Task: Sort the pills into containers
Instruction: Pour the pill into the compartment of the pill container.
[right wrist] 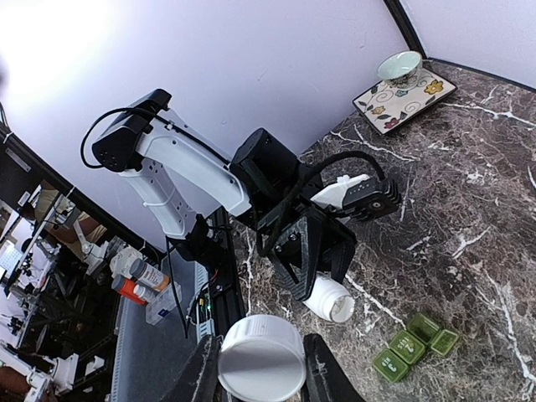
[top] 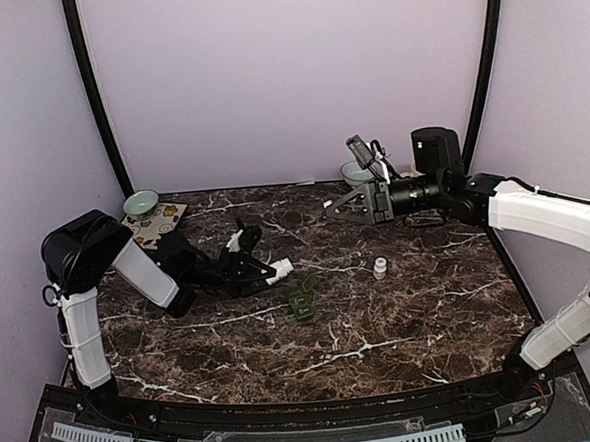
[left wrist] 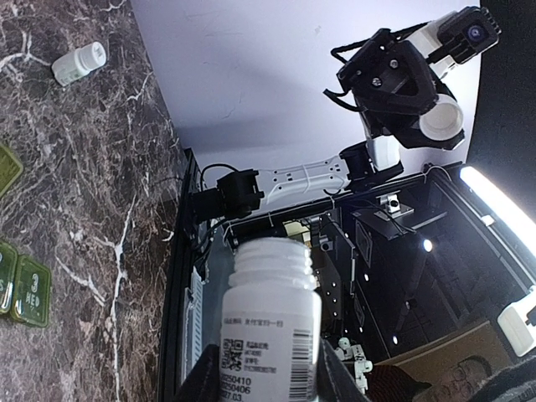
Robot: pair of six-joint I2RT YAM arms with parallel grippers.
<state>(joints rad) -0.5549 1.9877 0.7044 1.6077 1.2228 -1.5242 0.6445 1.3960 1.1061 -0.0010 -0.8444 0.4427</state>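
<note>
Dark marbled tabletop [top: 412, 324] under lilac walls, an arm reaching in from each side.
Left gripper [left wrist: 268, 375], at nine o'clock, pinches an uncapped white bottle [top: 281, 271]. Right gripper [right wrist: 263, 382], raised at one o'clock, pinches a round white cap [right wrist: 261, 358]. A floral plate [top: 160, 224] lies at ten o'clock. The green containers [top: 302, 301] sit near centre, at five o'clock from the held bottle and apart from both grippers. A small bottle [top: 379, 268] stands at their two o'clock.

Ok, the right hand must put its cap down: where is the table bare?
Bare marble: the strip along the near edge in front of the green pill box, and the stretch right of the small white bottle. Crowded: around the left hand and the back-left plate.
</note>
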